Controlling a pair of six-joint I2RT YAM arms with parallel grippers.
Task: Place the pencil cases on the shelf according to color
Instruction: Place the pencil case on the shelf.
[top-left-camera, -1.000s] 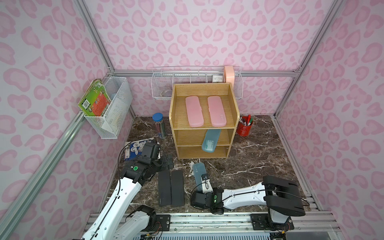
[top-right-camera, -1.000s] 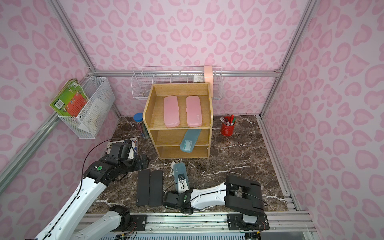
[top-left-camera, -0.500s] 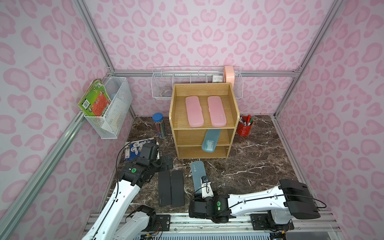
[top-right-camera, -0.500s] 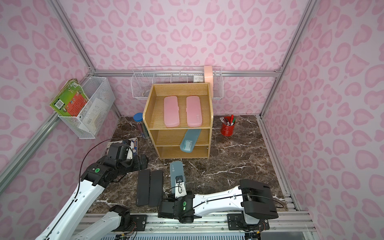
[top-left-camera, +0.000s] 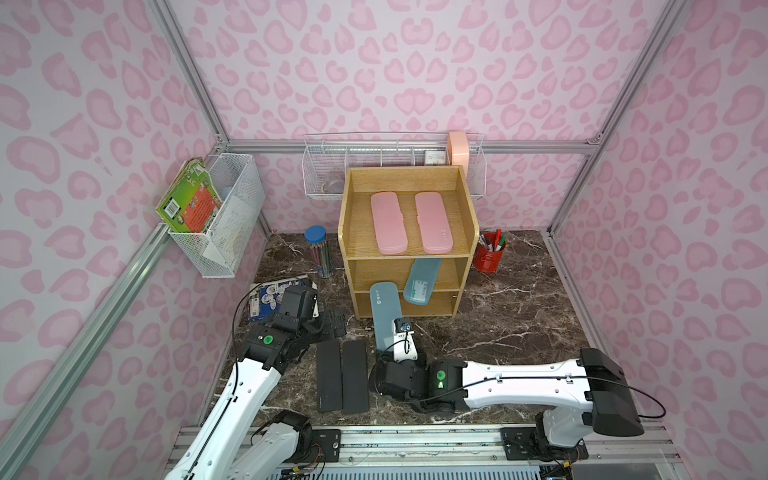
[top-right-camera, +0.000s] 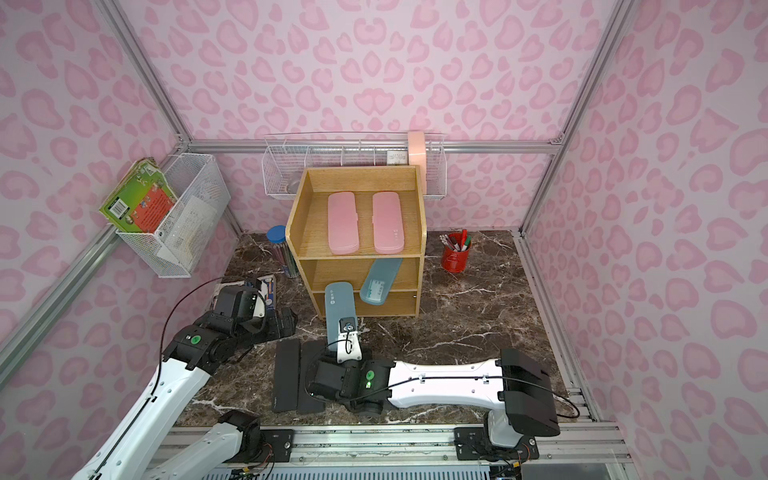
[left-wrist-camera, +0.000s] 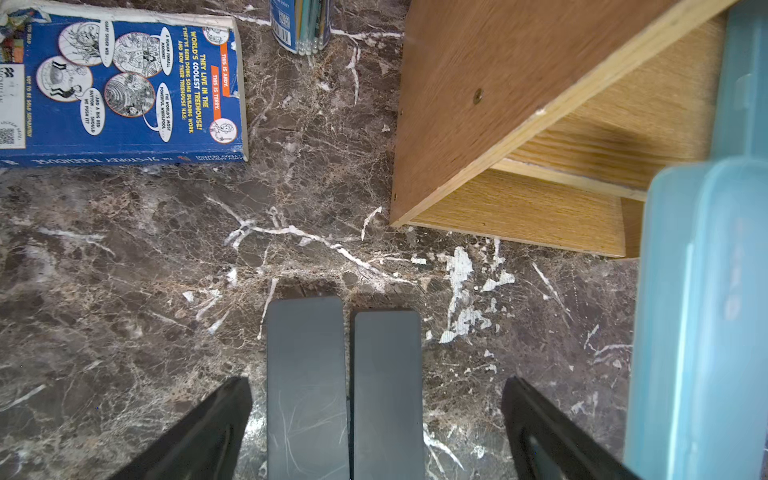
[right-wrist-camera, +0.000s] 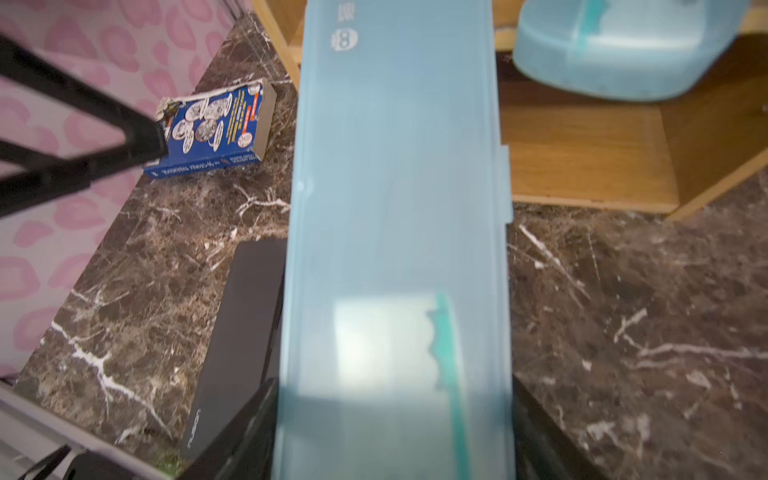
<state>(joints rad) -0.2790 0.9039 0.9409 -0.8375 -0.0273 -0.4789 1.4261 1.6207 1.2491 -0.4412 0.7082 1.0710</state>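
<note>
Right wrist view: right pincer clamps one teal case, pointing at the shelf. In both top views I count two pink cases on the shelf's top tier, a second teal case tilted and jutting from its middle tier, and two black cases on the bench before the shelf. Left pincer spread wide above them.

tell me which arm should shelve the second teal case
Right: the right fingers grip the teal pencil case, aimed at the shelf. The left fingers hang open by the black pencil cases.
</note>
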